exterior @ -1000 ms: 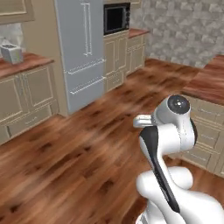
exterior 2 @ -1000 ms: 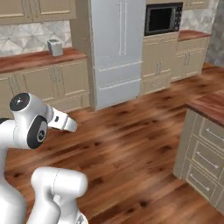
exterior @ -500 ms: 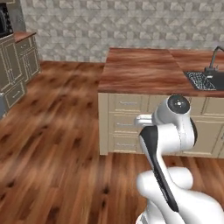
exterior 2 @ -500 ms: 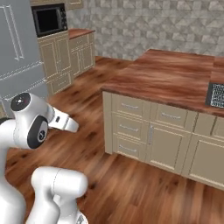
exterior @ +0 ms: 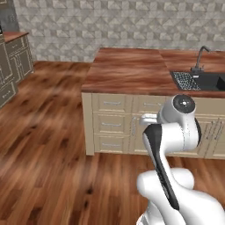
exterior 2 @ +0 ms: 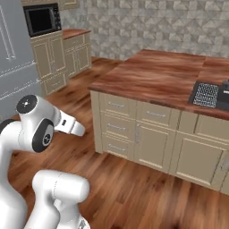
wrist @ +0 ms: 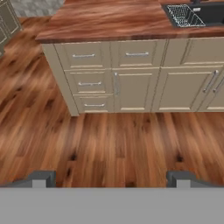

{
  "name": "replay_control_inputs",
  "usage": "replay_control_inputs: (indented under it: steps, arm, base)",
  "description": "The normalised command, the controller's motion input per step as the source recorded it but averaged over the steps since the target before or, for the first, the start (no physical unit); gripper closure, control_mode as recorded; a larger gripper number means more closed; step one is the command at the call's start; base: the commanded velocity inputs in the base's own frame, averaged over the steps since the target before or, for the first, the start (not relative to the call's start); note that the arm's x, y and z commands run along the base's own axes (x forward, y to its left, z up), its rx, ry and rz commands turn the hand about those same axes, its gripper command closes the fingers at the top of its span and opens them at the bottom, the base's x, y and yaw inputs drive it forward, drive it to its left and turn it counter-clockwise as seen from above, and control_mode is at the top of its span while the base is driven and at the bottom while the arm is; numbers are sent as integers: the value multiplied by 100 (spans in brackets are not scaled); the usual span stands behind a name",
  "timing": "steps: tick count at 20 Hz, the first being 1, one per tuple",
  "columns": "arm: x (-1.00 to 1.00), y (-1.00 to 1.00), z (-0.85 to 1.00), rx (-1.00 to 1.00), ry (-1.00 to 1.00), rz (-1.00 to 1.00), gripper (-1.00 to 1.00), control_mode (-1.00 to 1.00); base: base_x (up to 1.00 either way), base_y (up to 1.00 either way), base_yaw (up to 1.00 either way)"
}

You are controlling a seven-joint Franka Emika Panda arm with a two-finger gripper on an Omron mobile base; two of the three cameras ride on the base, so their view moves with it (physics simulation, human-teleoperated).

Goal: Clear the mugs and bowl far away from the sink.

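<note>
the gripper (wrist: 111, 177), jaws wide apart and empty, faces the island's cabinets (wrist: 118, 83). the sink (exterior: 206, 80) lies well up and to the right; no mugs or bowl can be made out

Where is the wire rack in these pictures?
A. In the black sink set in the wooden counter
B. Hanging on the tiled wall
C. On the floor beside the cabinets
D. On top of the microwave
A: the wire rack sits in the black sink recessed in the wooden counter, near the faucet.
</note>
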Motion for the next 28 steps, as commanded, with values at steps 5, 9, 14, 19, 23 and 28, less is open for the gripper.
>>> replay_control_inputs:
  steps: [5,9,14,19,23,28]
  arm:
    - [0,0,0,0,0,0,-100,100]
    - [0,0,0,0,0,0,-100,100]
    - [0,0,0,0,0,0,-100,100]
    - [0,0,0,0,0,0,-100,100]
    - [0,0,0,0,0,0,-100,100]
    - [0,0,0,0,0,0,-100,100]
  base:
    - [0,-100,-2]
    - [7,-100,-10]
    - [72,-100,-19]
    - [100,-100,-7]
    - [92,-100,-2]
    - [67,-100,-6]
